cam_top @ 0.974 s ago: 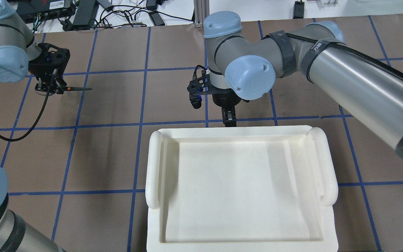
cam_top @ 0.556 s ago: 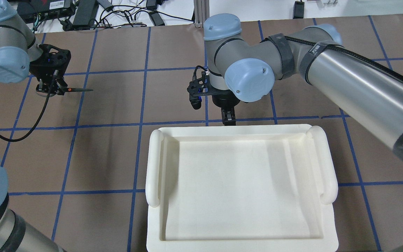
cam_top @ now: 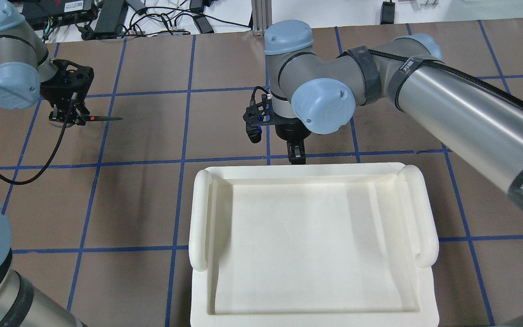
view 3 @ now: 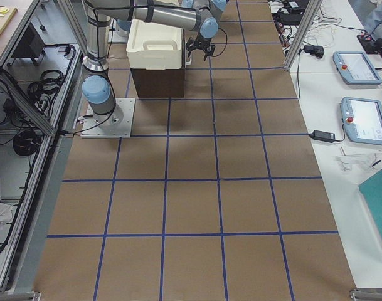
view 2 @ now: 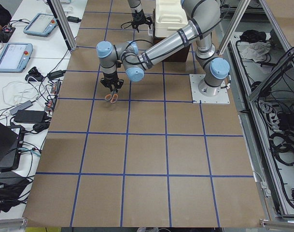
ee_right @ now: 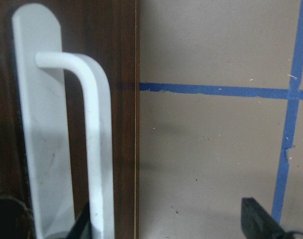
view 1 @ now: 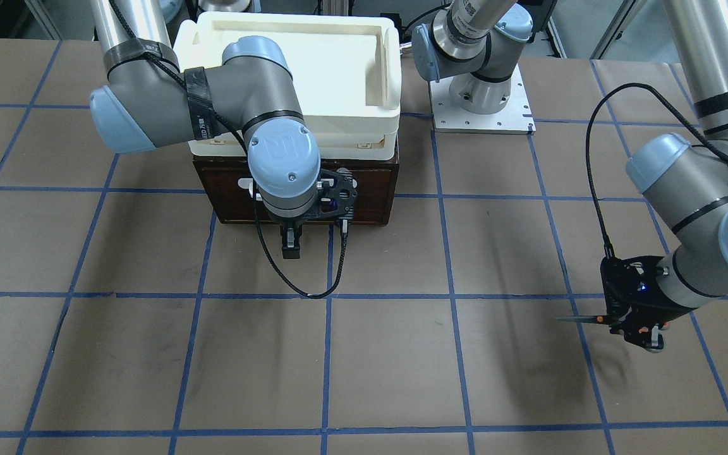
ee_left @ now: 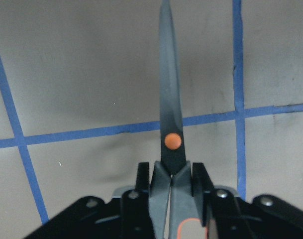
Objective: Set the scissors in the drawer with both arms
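Right arm (view 1: pixel 149 117) strap (view 1: pixel 200 117): "LEED"

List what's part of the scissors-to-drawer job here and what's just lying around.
Job:
- scissors, clamped in the left gripper
- drawer and its white handle
- right gripper, open at that handle

Lying about:
- cream bin on top of the drawer unit
- pendants and cables off the table

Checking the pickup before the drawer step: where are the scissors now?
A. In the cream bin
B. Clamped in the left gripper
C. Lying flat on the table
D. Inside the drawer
B: the left gripper is shut on the scissors at the handle end, blades sticking out ahead.
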`<state>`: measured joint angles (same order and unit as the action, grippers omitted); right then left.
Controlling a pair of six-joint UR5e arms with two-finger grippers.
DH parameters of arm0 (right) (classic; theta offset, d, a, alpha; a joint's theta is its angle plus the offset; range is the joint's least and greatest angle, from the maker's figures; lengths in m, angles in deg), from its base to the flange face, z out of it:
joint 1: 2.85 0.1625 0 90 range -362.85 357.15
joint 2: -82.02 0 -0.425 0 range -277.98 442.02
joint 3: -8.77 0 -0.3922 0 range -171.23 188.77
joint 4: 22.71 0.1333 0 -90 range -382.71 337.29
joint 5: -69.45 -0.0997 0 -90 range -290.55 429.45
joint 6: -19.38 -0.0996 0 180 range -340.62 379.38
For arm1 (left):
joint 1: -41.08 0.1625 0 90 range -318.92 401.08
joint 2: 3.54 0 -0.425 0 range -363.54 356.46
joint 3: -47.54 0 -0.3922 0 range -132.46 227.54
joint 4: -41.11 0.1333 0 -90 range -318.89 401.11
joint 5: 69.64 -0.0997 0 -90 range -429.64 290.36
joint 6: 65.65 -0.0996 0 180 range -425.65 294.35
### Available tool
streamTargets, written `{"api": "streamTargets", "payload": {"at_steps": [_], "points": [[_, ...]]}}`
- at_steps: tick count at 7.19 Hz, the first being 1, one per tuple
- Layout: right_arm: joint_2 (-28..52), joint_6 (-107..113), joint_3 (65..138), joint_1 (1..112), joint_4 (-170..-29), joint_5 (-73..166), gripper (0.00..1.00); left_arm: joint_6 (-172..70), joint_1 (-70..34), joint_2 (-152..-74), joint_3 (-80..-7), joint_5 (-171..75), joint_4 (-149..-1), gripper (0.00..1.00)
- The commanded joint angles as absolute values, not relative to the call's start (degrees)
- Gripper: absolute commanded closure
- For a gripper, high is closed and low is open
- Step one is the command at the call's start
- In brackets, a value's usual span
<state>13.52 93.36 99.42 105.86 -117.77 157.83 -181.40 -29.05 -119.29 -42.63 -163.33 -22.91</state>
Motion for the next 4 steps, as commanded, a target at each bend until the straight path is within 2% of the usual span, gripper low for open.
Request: {"api": "streamTargets", "payload": {"at_steps": [1,4], "points": [[13.6,93.4,99.8,105.9,-118.0,157.9,0.0,-181.4,-29.1,-119.4,-42.6,-163.3,-22.9,1.0],[13.8,93.5,99.9,105.9,-121.4,157.8,0.0,-181.5,-29.1,-119.5,-42.6,-163.2,-22.9,1.0]]}}
